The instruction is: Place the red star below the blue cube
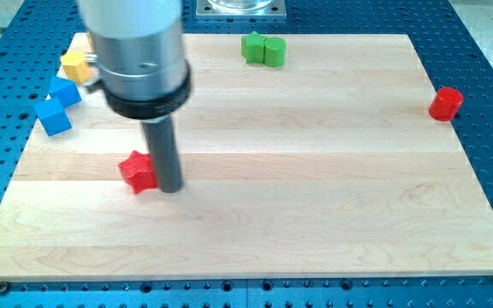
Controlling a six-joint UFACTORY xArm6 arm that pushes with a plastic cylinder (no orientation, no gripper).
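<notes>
The red star [137, 171] lies on the wooden board at the view's left of centre. My tip [169, 187] stands right against the star's right side. Two blue blocks sit at the board's upper left edge: a blue cube [53, 116] and, above and right of it, another blue block [65, 91]. The star is below and to the right of both blue blocks, well apart from them.
A yellow block [76, 64] lies at the upper left corner, partly behind the arm's body [139, 51]. Two green blocks [263, 49] touch each other at the top middle. A red cylinder [445, 103] stands near the right edge.
</notes>
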